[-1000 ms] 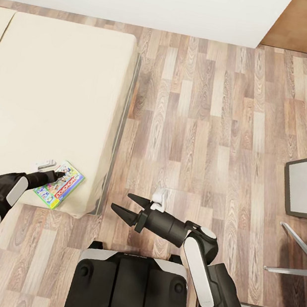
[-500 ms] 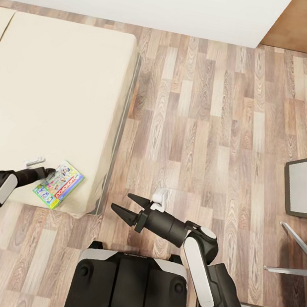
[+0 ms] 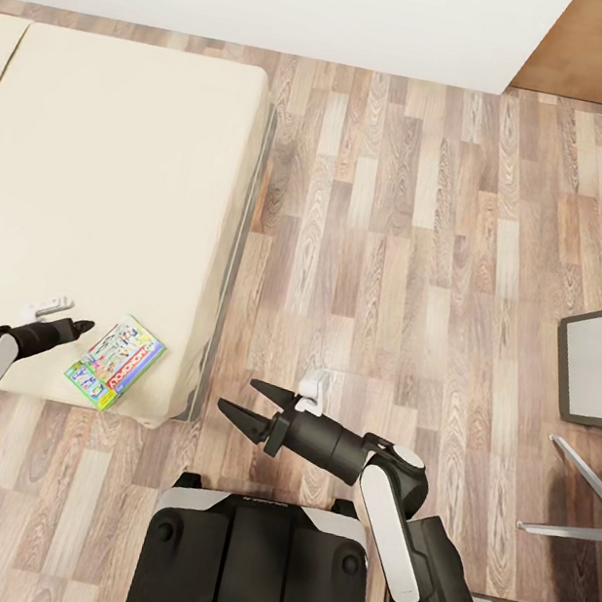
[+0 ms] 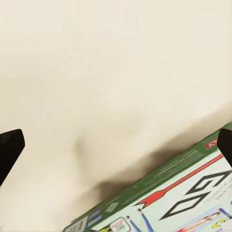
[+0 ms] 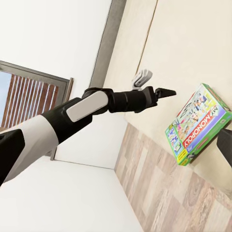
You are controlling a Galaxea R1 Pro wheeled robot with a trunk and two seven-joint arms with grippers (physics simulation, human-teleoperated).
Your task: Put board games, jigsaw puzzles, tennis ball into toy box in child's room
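Backing off the Monopoly box (image 3: 115, 361), the left gripper (image 3: 79, 326) is hanging unclenched; right gripper (image 3: 245, 403) released; box is awaiting pickup on the bed (image 3: 104, 187)

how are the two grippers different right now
The left gripper hangs over the bed, just short of the Monopoly box; the right gripper is over the wooden floor, away from any toy. The left gripper's fingers look nearly together in the head view; the right's are spread. Both hold nothing.
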